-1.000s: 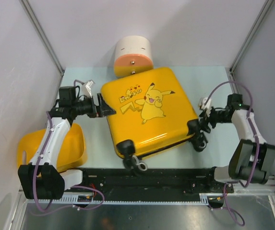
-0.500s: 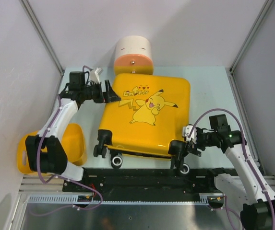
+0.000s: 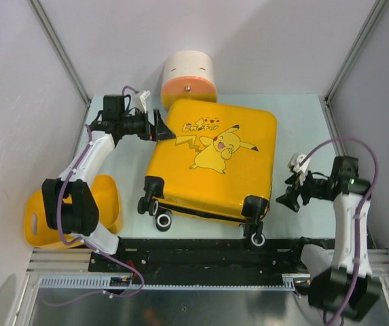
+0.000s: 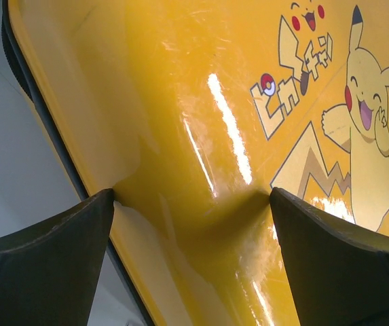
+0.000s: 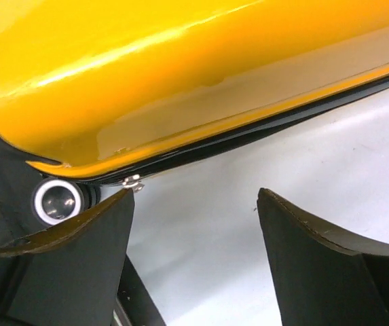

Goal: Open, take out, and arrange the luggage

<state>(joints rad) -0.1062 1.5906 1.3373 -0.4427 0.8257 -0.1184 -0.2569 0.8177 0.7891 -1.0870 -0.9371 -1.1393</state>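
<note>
Luggage [image 3: 214, 163]: shut, flat on the table [image 3: 303, 122], print up, wheels toward the arm bases (so its right side faces the right arm).
Left gripper [image 3: 161, 128]: fingers spread, empty, straddling the left side edge; likely bracing the shell against sliding.
Right gripper [image 3: 290, 197]: spread, empty, just off the right side, aimed at the seam [image 5: 262, 129].
Metal tab [image 5: 132, 181]: on the seam by the near-right wheel [image 3: 256, 239]; probably the zip pull, the likely next grab.
Tub [image 3: 109, 204]: left edge, apart.

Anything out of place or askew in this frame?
The luggage lies closed and skewed to the table edges, with its wheels at the near edge. The yellow tub sits at the table's left edge.
</note>
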